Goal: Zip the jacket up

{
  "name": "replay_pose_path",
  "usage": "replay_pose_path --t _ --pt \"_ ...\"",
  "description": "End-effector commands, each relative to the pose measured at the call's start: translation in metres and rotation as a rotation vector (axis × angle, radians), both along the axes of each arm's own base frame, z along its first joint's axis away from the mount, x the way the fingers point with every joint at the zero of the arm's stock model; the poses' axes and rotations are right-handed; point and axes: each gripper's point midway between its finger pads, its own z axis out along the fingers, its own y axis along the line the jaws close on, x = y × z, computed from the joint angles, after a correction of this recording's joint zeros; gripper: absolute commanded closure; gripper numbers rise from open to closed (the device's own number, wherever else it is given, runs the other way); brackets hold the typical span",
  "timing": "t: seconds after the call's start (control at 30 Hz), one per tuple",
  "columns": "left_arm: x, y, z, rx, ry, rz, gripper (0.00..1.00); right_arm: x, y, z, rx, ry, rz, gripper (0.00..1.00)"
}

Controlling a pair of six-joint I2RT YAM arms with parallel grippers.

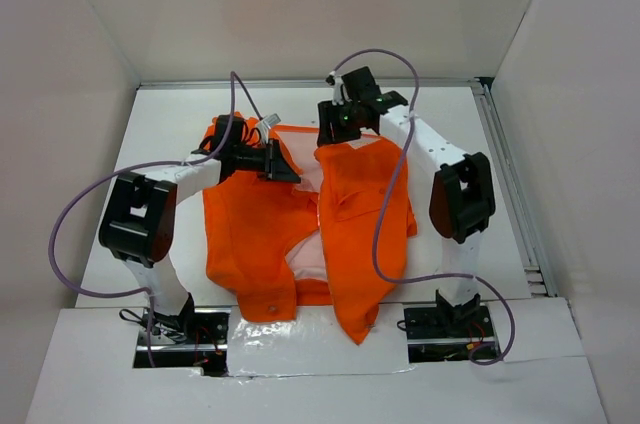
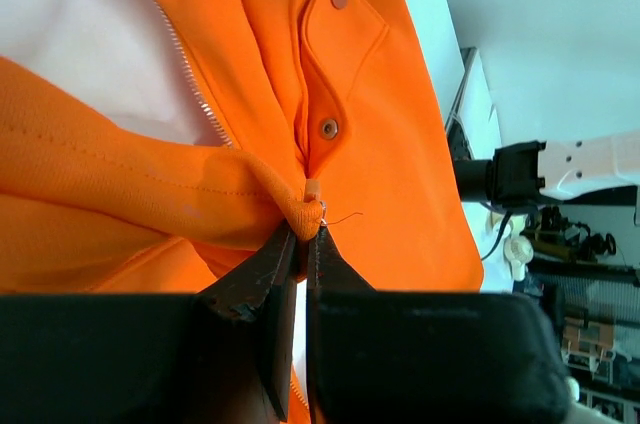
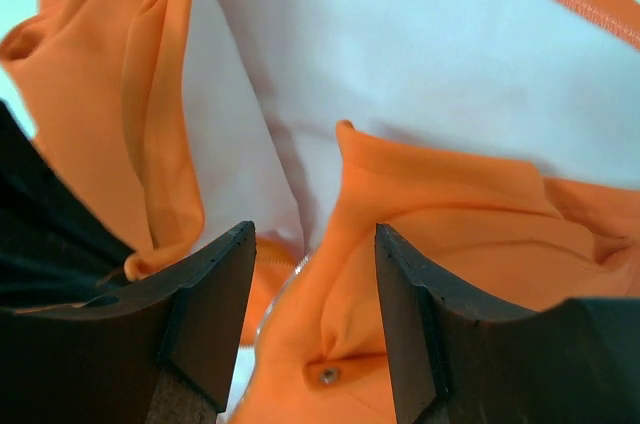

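1. The bright orange fabric jacket [image 1: 250, 234] lies spread on the white bench [image 1: 160, 134] between my two arms. Its front is open, with pale lining [image 3: 400, 64] showing down the middle.
2. My left claw [image 2: 305, 234] is clenched on a bunched fold of the orange front edge, at the far end of the opening. A small metal piece sits at the pinch, but I cannot tell whether it is the slider.
3. The light zipper teeth [image 2: 190, 74] run away from that pinch along the lining's edge, and a round metal snap [image 2: 329, 128] sits near it.
4. My right claw [image 3: 315, 279] is released, jaws wide, hovering over the other front panel, close to the left claw.
5. The opening's long axis runs from far to near, towards my bases. I judge that the two edges must meet at the left claw's end first. The right claw is the nearer one to bring its panel across.
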Motion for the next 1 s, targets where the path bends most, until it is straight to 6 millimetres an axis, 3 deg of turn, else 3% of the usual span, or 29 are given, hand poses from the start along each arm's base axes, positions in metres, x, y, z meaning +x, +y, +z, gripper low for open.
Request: replay_pose_path --t 0.0,0.23,0.57,0.77,0.97 --pt "0.002 0.002 0.016 -0.024 -0.052 0.015 1.0 0.009 -0.002 -0.006 -0.154 -0.042 -0.082 0.42" --pt "0.002 0.003 0.016 -0.024 -0.064 0.007 1.0 0.005 0.008 -0.039 -0.281 -0.016 -0.057 0.37" --pt "0.001 0.003 0.012 -0.016 -0.077 -0.006 1.0 0.018 0.015 -0.086 -0.412 -0.002 -0.053 0.37" --pt "0.005 0.003 0.009 -0.006 -0.073 -0.005 1.0 0.021 0.025 -0.106 -0.465 -0.027 -0.041 0.36" --pt "0.008 0.005 0.007 -0.005 -0.066 -0.004 1.0 0.017 0.041 -0.113 -0.448 -0.036 -0.009 0.37"
